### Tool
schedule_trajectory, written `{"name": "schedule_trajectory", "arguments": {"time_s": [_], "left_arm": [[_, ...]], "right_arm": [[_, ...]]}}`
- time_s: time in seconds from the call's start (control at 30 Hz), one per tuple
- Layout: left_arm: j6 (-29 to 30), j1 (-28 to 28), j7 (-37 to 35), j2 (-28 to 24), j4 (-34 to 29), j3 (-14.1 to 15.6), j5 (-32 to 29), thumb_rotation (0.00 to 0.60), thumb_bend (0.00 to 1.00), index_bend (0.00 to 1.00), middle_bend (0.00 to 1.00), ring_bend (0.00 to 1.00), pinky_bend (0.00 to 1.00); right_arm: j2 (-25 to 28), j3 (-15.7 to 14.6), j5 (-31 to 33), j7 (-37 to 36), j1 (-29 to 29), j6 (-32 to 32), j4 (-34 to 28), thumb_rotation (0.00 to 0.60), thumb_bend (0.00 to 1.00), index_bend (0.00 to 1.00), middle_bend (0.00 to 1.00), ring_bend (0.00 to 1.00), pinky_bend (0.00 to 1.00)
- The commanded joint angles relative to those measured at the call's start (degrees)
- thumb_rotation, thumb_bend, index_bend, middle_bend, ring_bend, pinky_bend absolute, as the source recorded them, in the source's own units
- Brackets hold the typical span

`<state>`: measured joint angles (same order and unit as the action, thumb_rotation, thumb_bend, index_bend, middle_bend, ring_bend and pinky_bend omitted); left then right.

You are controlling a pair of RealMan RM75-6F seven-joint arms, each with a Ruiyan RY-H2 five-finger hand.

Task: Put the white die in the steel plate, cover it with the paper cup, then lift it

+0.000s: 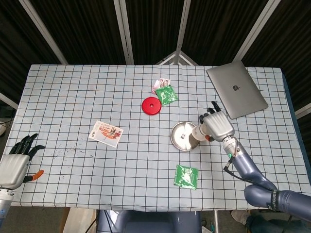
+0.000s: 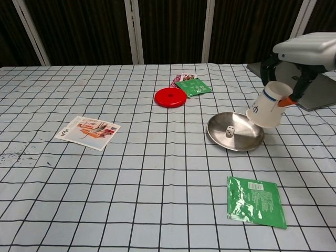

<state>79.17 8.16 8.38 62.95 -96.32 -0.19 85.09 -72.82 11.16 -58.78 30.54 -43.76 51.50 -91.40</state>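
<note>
I am working a two-armed robot at a table with a checked cloth, and the step in hand is covering the die. My right hand (image 2: 296,60) grasps the paper cup (image 2: 269,106) by its base end, mouth tilted down and to the left, held in the air over the right rim of the steel plate (image 2: 247,140). The white die (image 2: 229,131) already lies in the plate, a little left of its middle, untouched by the cup. In the head view the cup (image 1: 195,134) overlaps the plate's right edge (image 1: 176,138). To do this well, I judge I should carry the cup further left until its mouth is centred over the die, turn it fully mouth-down so the rim is level, then lower it straight; a tilted rim could clip the die or slide on the steel. The cup is thin, so I would keep the grasp light. My left hand (image 1: 15,158) is held above the near left corner of the table, fingers spread and holding nothing. A red disc (image 2: 170,97), green packets (image 2: 255,201) and a laptop (image 1: 236,88) lie apart from the plate.
</note>
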Motion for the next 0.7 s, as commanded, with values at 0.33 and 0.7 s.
{"name": "schedule_trajectory", "arguments": {"time_s": [0.33,0.7], "left_arm": [[-1.4,0.7,-0.5,-0.1,0.4,0.1,-0.2,0.600,0.27,0.26,0.00,0.00,0.13],[-2.2,1.1,-0.4,0.0,0.5,0.1,-0.6,0.600,0.27,0.26,0.00,0.00,0.13]], "right_arm": [[-6.3,-0.5,2.6,4.4,-3.7,1.4,2.0,0.600,0.40,0.51,0.48,0.23,0.00],[-10.9,-1.4,3.3,3.0,-5.0,0.0,8.2,0.600,0.41,0.53,0.48,0.23,0.00]]}}
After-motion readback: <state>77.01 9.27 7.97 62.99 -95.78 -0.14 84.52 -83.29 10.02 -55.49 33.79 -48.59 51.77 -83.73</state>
